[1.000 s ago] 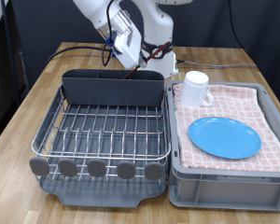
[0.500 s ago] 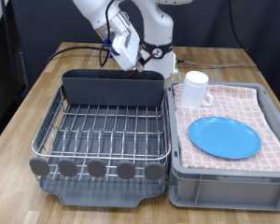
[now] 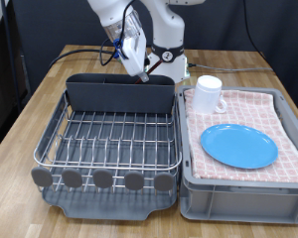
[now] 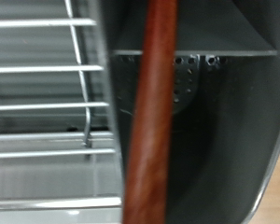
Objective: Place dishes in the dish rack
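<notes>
The small reddish-brown wooden spoon (image 4: 151, 112) stood as a long blurred handle down the middle of the wrist view, reaching into the dark grey plastic utensil holder (image 3: 120, 92) whose perforated floor showed behind it. That holder sat along the end of the large silver wire dish rack (image 3: 114, 136) at the exterior view's top, the rack resting in its dark grey tray on the wooden table (image 3: 35, 107). The white arm's two-finger gripper (image 3: 142, 73) hung just above the holder; its jaws were open. To the exterior view's right of the rack, the white handled mug (image 3: 208, 94) and the round flat light-blue plate (image 3: 238, 146) lay in the grey crate (image 3: 238, 186) on the pink-checked cloth (image 3: 250, 107).
</notes>
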Controlling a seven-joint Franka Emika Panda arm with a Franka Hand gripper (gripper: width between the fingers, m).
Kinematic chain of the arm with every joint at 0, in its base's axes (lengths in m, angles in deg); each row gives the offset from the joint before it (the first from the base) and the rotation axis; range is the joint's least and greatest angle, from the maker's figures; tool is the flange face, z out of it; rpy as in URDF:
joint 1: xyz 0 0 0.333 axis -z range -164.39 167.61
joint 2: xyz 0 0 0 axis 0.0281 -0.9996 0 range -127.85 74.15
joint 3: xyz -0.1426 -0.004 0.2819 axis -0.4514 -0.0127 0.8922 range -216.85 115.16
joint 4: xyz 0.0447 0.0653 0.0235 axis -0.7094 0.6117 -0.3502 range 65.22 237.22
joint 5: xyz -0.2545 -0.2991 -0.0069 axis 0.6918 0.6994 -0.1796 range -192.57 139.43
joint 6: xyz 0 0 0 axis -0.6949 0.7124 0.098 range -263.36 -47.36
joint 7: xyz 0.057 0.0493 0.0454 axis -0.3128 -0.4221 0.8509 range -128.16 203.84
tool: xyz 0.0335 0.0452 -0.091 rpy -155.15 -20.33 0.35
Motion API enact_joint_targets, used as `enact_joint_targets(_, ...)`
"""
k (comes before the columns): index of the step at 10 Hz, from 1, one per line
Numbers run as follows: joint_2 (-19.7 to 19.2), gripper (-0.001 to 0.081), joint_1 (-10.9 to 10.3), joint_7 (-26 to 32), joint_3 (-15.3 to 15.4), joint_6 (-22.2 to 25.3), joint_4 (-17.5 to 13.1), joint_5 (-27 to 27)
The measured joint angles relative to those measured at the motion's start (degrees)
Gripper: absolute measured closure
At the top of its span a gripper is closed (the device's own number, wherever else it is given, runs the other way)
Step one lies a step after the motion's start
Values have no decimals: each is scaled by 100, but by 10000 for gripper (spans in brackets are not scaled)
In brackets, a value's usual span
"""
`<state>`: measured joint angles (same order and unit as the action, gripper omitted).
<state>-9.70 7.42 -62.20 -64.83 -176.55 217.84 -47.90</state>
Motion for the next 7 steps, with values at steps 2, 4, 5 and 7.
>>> enact_joint_targets(2,251,9,34,-749,355,-100,-46,547)
enact_joint_targets(4,559,5,135,-1645,816,-49,-127,1274)
enact_joint_targets(5,699,5,167,-2057,1047,61,-199,1611)
enact_joint_targets(7,919,4,134,-2356,1384,274,-406,1835)
